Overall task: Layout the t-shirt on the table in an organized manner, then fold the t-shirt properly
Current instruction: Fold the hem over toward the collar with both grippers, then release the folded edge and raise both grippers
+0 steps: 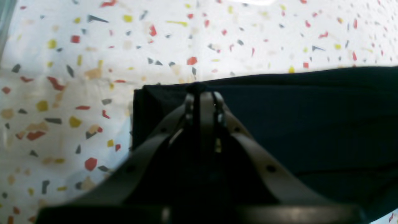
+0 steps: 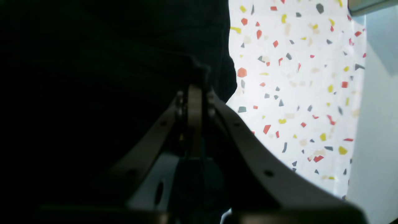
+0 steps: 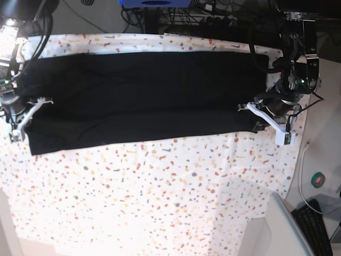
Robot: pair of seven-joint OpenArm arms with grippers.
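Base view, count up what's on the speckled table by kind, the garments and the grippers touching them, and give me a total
Black t-shirt, stretched long across the table: 1
Grippers, shut on the t-shirt's ends: 2, the left gripper and the right gripper
Total: 3

A roll of green tape [image 3: 319, 180] is lying on the grey floor [image 3: 319, 154] at the right, with a white cable [image 3: 302, 160] running past it. A black keyboard [image 3: 315, 226] is sitting at the near right corner. Dark cables [image 3: 213, 18] are tangling along the far edge beside a blue object [image 3: 154, 2].
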